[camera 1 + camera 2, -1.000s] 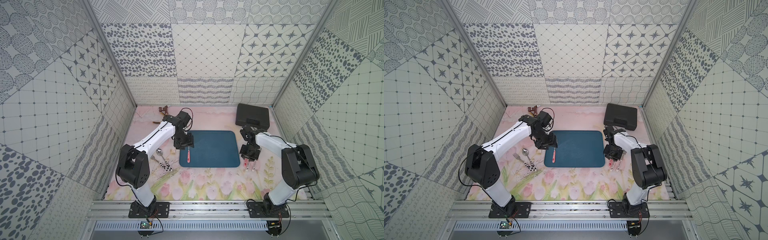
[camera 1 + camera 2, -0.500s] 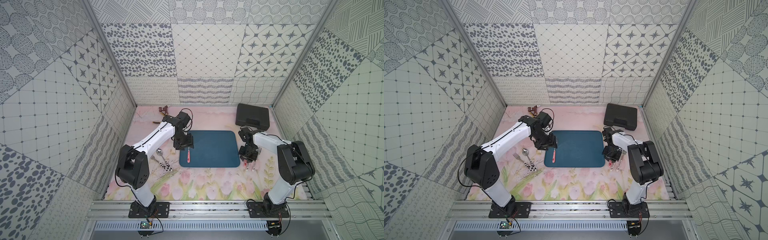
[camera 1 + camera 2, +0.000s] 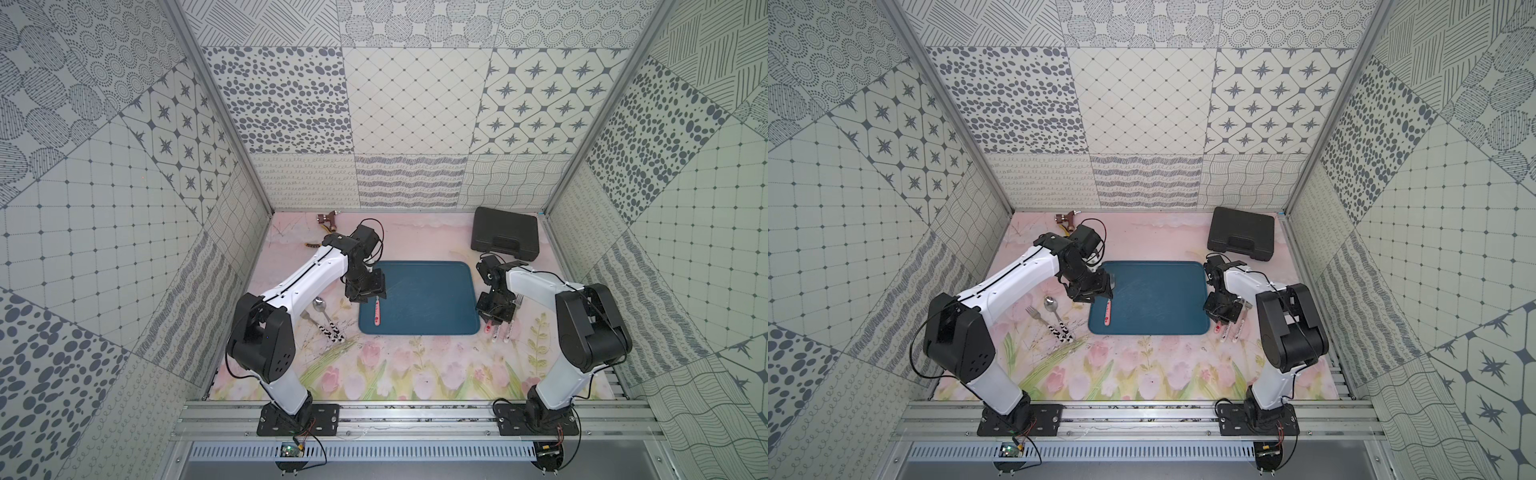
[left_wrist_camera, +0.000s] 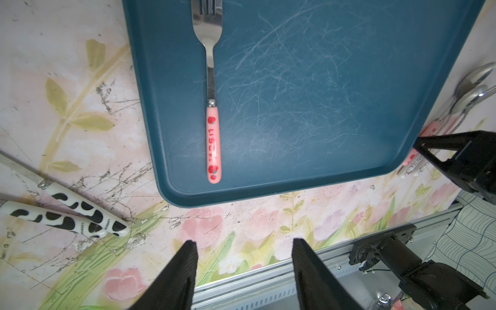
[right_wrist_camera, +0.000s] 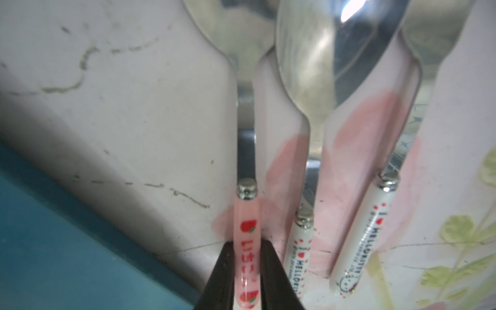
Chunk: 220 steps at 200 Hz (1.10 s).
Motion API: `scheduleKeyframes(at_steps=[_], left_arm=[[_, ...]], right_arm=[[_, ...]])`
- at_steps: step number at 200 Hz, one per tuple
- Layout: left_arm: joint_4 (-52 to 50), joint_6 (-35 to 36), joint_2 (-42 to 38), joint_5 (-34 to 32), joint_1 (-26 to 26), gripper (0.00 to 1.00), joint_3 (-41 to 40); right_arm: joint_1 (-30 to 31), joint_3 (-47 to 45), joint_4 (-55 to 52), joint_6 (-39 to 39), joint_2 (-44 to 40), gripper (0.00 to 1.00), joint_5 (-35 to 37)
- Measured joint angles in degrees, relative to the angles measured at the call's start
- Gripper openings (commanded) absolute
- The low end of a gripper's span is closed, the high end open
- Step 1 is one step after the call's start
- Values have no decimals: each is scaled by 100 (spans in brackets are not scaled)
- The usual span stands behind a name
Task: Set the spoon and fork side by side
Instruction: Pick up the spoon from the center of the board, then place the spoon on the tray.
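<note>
Strawberry-handled fork flat on blue tray, left pincer wide apart over floral mat

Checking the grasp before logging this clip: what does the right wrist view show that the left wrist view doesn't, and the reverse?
Right wrist only: the grasp itself, the right gripper with fingers shut on the handle of the pink spoon. Left wrist only: the pink fork lying on the blue tray, two cow-print handles, and the left gripper open, empty. Both: the blue tray, the floral mat and the spoon bowls beside the tray.
</note>
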Motion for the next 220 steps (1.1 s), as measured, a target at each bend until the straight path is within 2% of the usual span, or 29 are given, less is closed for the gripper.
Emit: scheduleKeyframes(at_steps=[70,127,156,220], left_arm=[[4,0,-76,-9,0,61,-39],[-2,-4,-186,-146,4,60,-39],[-2,-149,-472,-387,170,58,-133],[35,-638,-1668,-761,1294,57,-791]], right_arm=[[437,4,-85,48,-437,15,269],[1307,1104,-437,42,-348,15,378],[1980,2188,-472,44,310,15,118],[3158,4225,-570,37,2297,15,-426]])
